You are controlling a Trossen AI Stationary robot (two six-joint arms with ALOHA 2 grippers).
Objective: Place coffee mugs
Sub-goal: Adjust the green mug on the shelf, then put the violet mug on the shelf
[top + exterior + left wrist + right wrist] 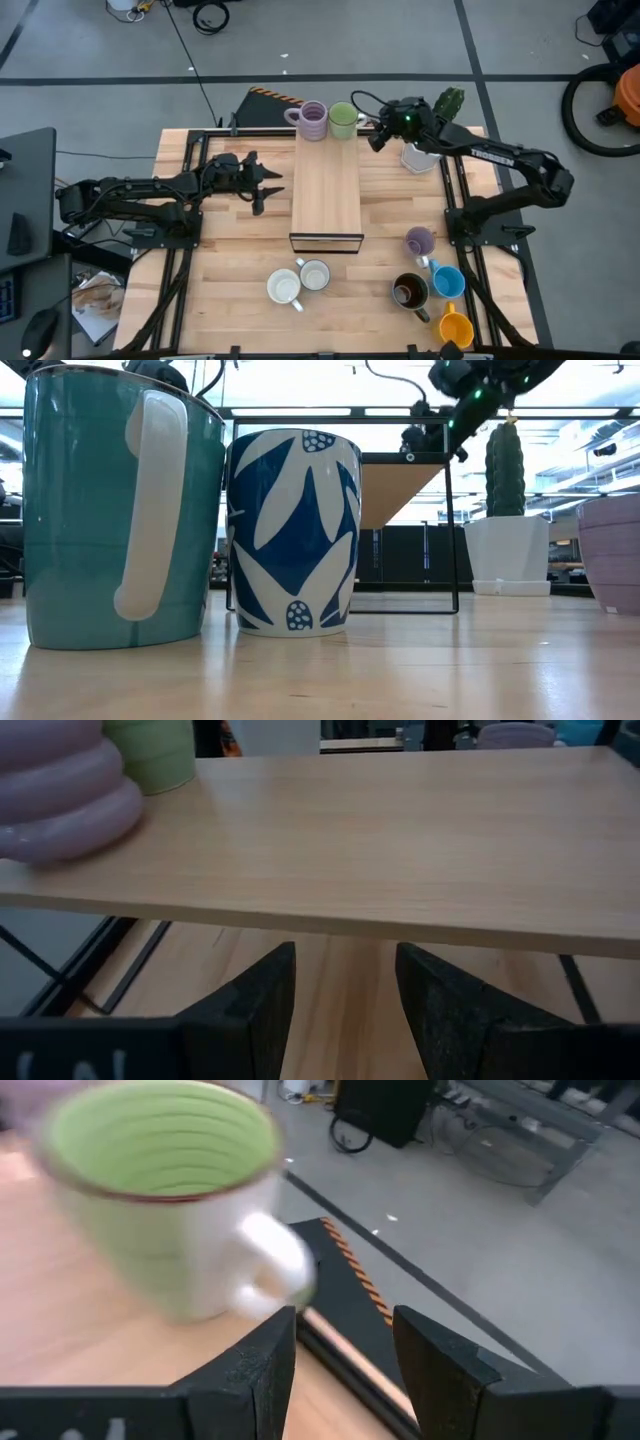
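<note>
On the pale wood shelf [326,190] stand a lilac mug [312,120] and a light green mug [343,120]. Near the front, one mug [292,530] has blue leaves on white, another mug [110,510] is teal with white handle

Lilac mug [313,120] and green mug [342,120] upright, touching, on shelf [326,190].

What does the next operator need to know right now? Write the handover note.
Left hand: open, empty, beside the wooden shelf.
Right hand: open, empty, by the green mug.
Done: lilac mug and green mug stand at the shelf's far end.
Left: two white mugs, second lilac mug, brown mug, blue mug and orange mug on the table.
Cactus pot is not part of the job.
</note>
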